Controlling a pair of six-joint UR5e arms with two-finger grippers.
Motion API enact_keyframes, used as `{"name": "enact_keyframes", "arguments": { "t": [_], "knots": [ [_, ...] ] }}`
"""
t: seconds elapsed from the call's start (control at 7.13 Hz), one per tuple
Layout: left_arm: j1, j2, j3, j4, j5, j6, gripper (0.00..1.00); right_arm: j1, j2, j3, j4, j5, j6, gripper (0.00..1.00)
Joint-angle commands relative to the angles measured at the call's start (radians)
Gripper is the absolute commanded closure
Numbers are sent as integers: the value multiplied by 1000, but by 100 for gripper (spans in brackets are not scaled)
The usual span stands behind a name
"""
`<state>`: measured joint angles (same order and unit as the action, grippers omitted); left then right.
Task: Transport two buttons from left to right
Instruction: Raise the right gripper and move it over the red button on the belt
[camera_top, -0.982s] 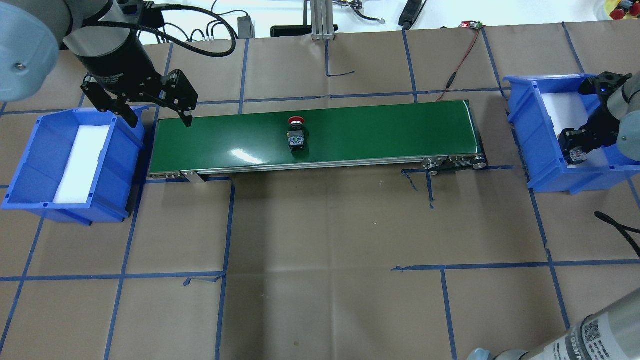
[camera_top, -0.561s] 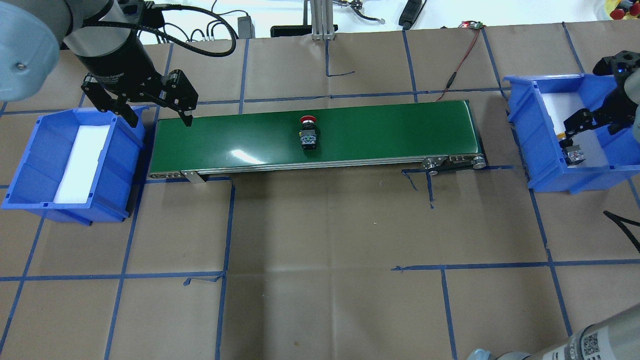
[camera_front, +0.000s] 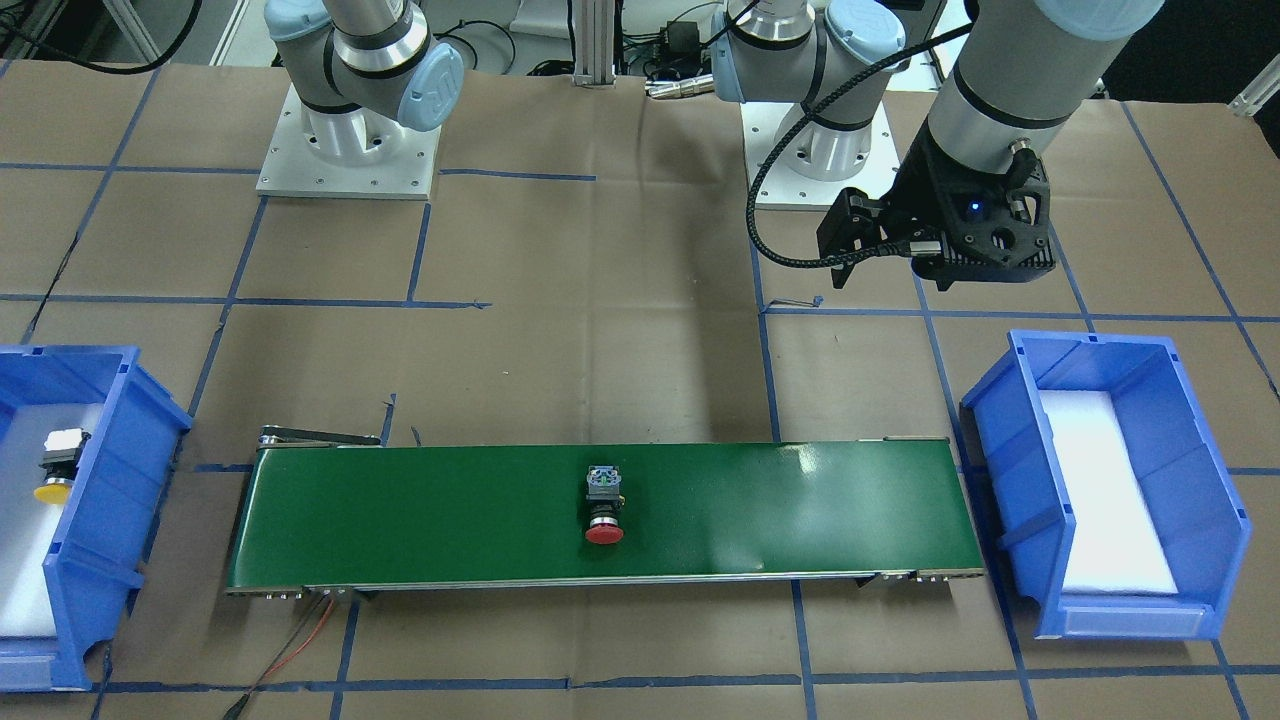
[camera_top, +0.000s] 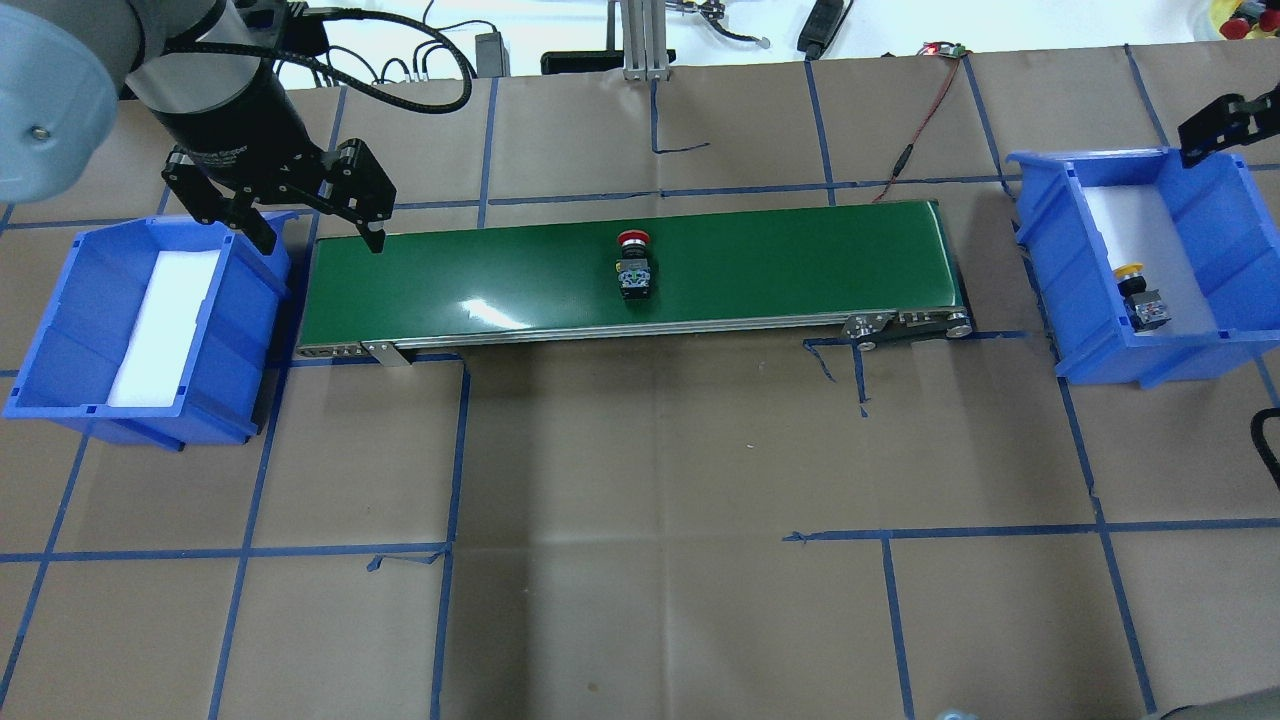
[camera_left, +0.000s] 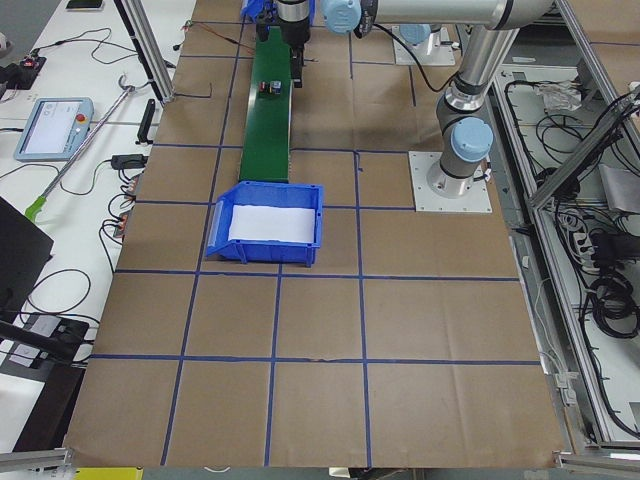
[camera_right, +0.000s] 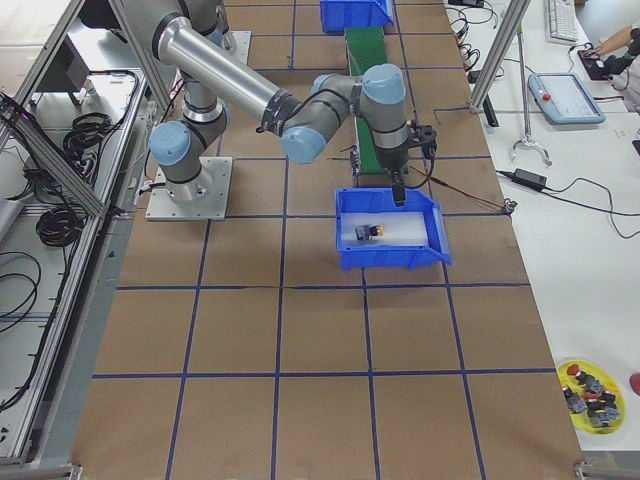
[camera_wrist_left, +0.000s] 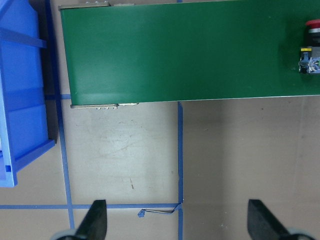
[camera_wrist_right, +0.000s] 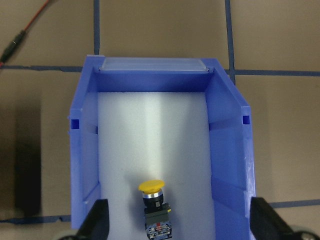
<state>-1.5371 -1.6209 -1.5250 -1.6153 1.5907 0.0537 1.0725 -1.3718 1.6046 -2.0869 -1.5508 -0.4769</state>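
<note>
1. Green conveyor belt (camera_top: 800, 260) runs between the two bins. The red button (camera_top: 634, 265) lies on its side on it, near the middle.
2. Left blue bin (camera_top: 60, 330) holds only a white foam pad (camera_top: 165, 325).
3. Right blue bin (camera_top: 1235, 230) has the same kind of white pad, and the yellow button (camera_top: 1140, 295) lies on it near the bin's front end.
4. Count: one belt, two bins, two grippers, two buttons, plus more in the yellow bowl.
5. Left gripper (camera_top: 320, 240) hangs over the table by the belt's left end beside the left bin, fingers spread wide, holding nothing.
6. Right gripper (camera_wrist_right: 178, 220) is above the right bin, fingers wide apart, holding nothing.
7. Versus a second ago: the right gripper was down in the bin at the yellow button and is now lifted out. The red button has moved right along the belt. The left gripper is unchanged.
</note>
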Motion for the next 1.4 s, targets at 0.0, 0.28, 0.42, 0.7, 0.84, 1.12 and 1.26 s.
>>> {"name": "enact_keyframes", "arguments": {
  "t": [0.0,0.28,0.42,0.7,0.84,1.12,1.26],
  "knots": [
    [0,1,0,0,0,0,0,85,-10,-100,209,-9,125,0],
    [0,1,0,0,0,0,0,235,-18,-103,200,-12,228,0],
    [0,3,0,0,0,-2,0,304,-24,-97,214,-23,312,0],
    [0,3,0,0,0,-2,0,435,-23,-89,205,-76,437,0],
    [0,0,0,0,0,-2,0,454,-20,-89,191,-124,451,0],
    [0,1,0,0,0,-2,0,457,-13,-89,208,-114,452,0],
    [0,-1,0,0,0,-2,0,457,-12,-74,212,-109,443,0]
  ]
}}
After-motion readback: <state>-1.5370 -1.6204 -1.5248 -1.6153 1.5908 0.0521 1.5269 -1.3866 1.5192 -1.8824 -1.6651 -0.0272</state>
